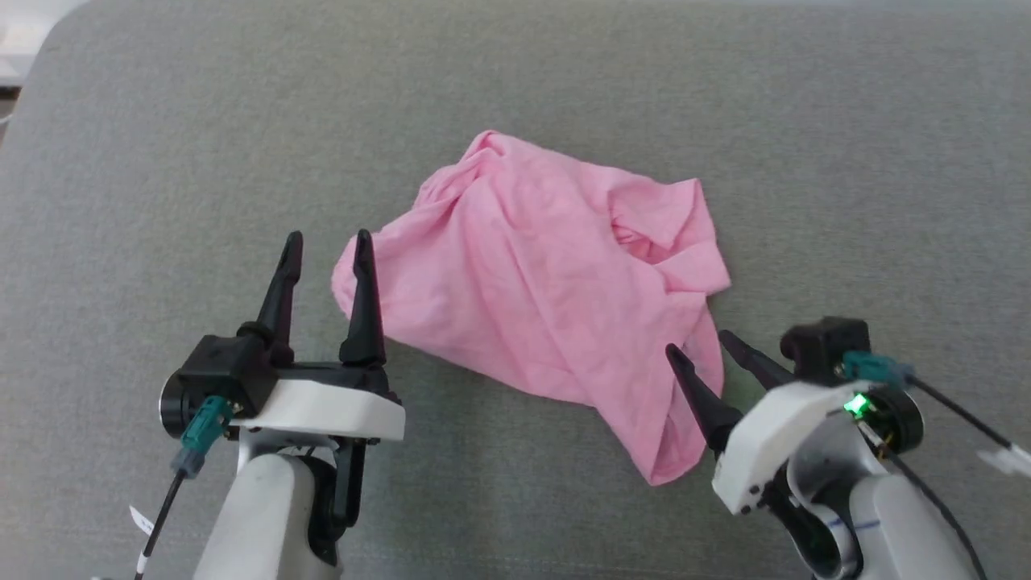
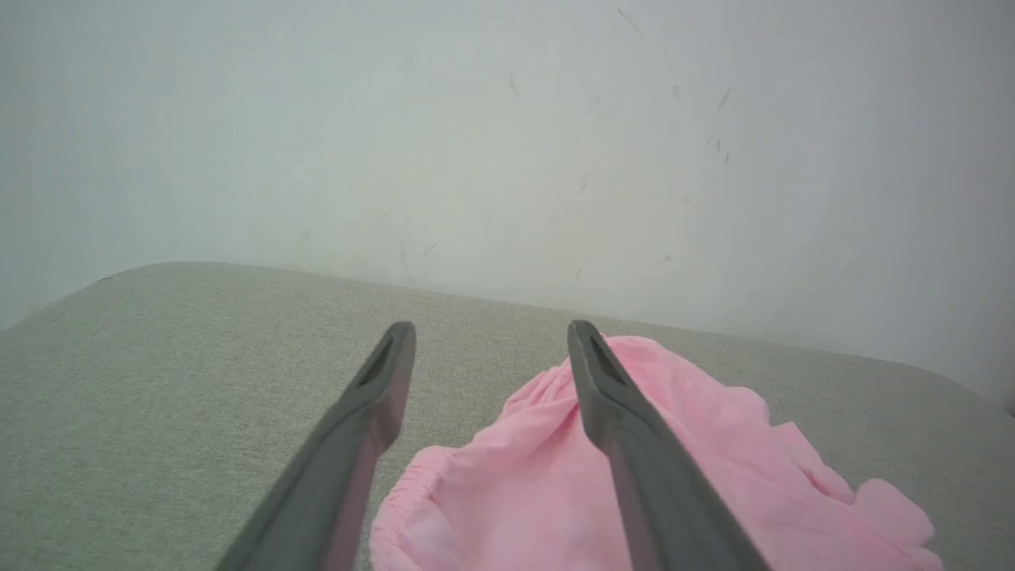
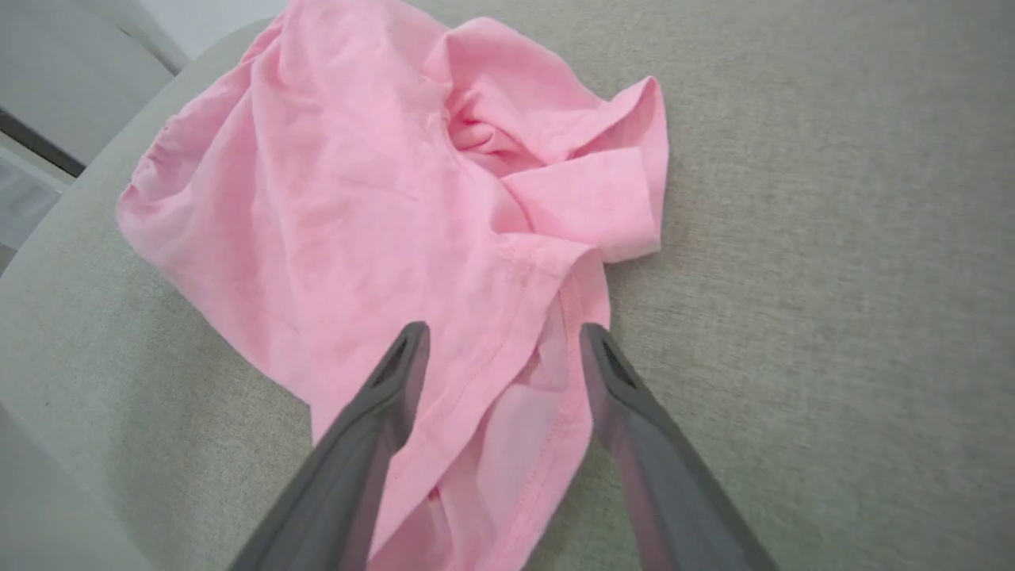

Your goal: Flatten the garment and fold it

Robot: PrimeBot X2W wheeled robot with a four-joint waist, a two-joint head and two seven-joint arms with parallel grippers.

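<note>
Pink wrinkled fabric garment (image 1: 548,298) is lying bunched on the grey woven surface (image 1: 161,161); flattening seems in hand. Left gripper (image 1: 329,235) and right gripper (image 1: 697,341) are being held apart, empty; edges likely need pulling outward next.

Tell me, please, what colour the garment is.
The garment is plain light pink; the right wrist view shows it best.

A plain indoor room, more a bare test space than a furnished home, though that cannot be told for sure: a wide padded surface (image 1: 161,161) covered in grey woven fabric with rounded corners, and right behind it a blank off-white wall (image 2: 507,119) flecked with small dark scuff marks (image 2: 718,143)
</note>
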